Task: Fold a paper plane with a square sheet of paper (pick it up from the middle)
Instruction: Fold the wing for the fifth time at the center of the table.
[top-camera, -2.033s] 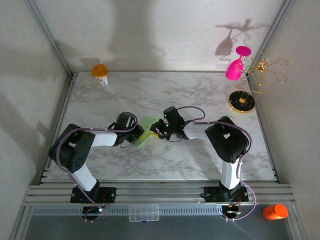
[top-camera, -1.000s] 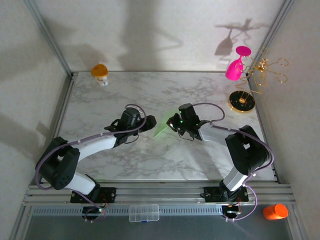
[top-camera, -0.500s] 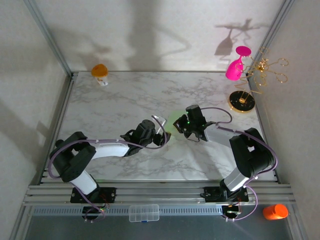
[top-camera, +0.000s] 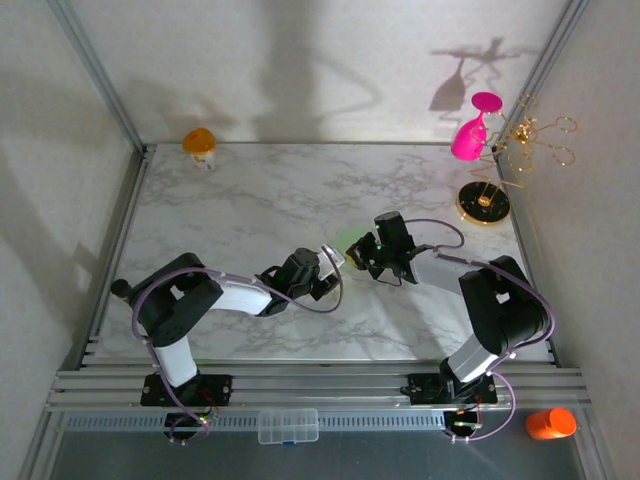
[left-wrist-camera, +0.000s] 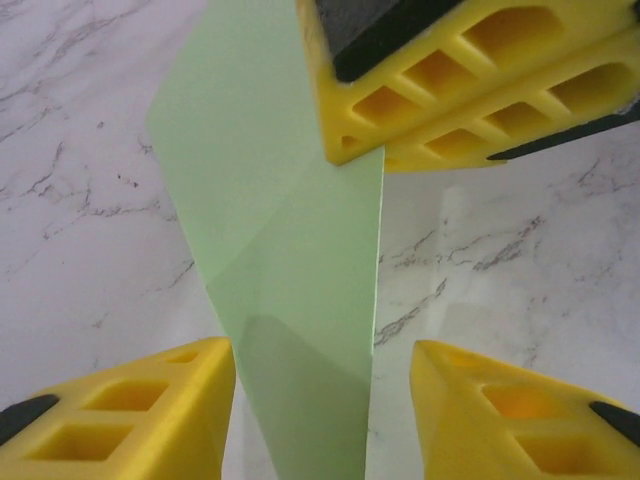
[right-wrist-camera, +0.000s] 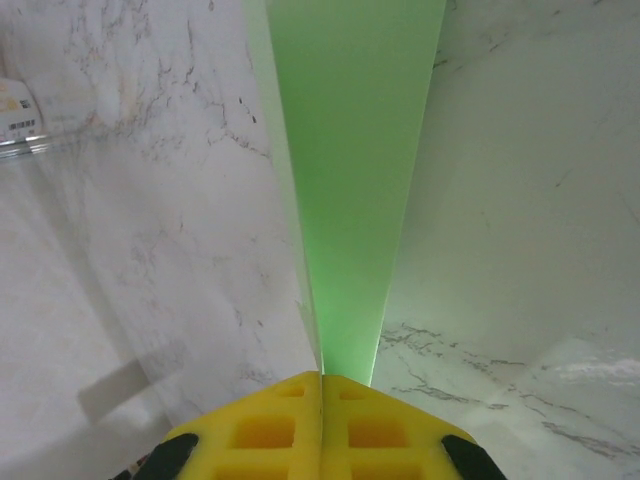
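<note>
Near to far: my left pincer stands spread, the square sheet of paper hanging between its fingers over the marble table. Beyond, my right pincer pinches the sheet's edge. One diagonal crease shows; most folds seemingly remain. Far cup: label unreadable.

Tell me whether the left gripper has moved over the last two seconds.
Yes. In the top view the left gripper has shifted right, away from the orange cup at back left.
</note>
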